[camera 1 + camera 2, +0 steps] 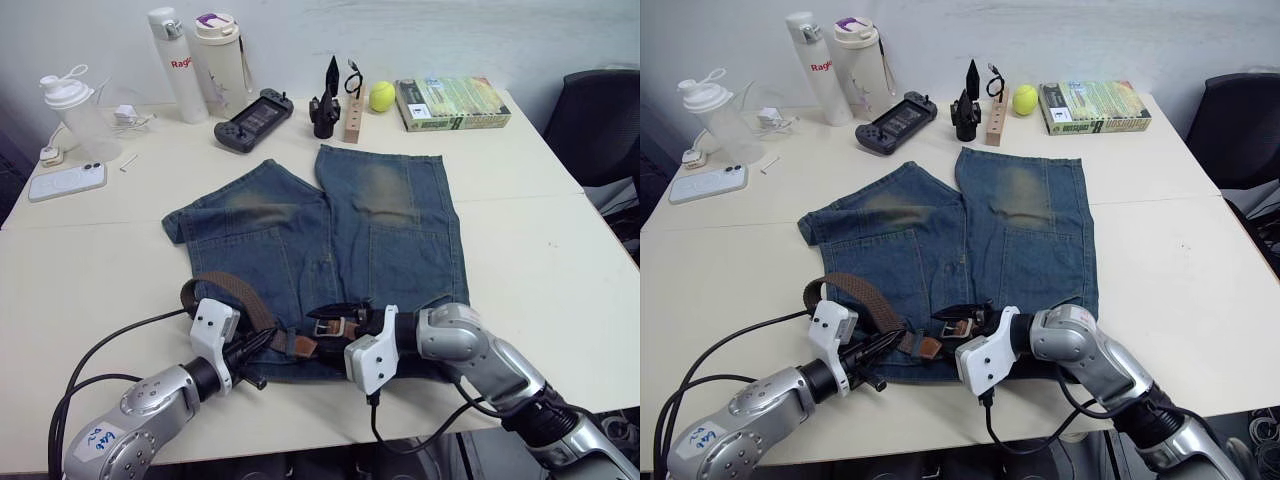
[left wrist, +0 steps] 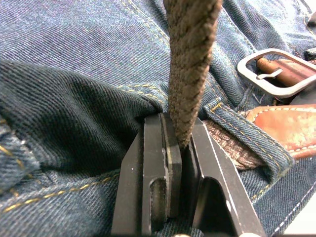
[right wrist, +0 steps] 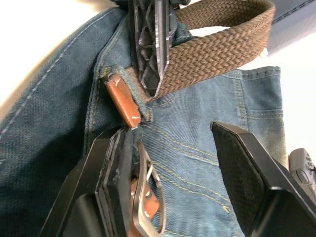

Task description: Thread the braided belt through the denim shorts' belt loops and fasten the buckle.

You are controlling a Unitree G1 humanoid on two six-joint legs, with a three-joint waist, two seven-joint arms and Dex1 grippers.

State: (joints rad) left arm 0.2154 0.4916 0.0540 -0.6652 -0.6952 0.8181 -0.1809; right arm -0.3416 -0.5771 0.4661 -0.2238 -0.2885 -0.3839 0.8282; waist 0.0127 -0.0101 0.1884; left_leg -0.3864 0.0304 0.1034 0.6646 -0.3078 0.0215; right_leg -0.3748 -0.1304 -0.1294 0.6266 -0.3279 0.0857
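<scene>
Shorts (image 1: 330,250) lie flat on the worktop (image 1: 540,240), waistband toward the robot. The belt (image 1: 235,295) arches off the waistband as a brown hump on the robot's left, then runs along the band to the tan tip (image 3: 123,103) and the buckle (image 1: 325,326) near the middle. Left tool (image 2: 180,148) — fingers clamped narrow on the belt just where it passes a loop (image 2: 247,133). Right tool (image 3: 182,163) — part open and holding nothing, one finger touching the buckle, the other well clear over bare denim. The belt's long axis follows the waistband, left to right; the tip lies between the tools, just beside the buckle, and the right tool is the nearer to both. Fastening probably depends on bringing the tip sideways into the buckle frame.
</scene>
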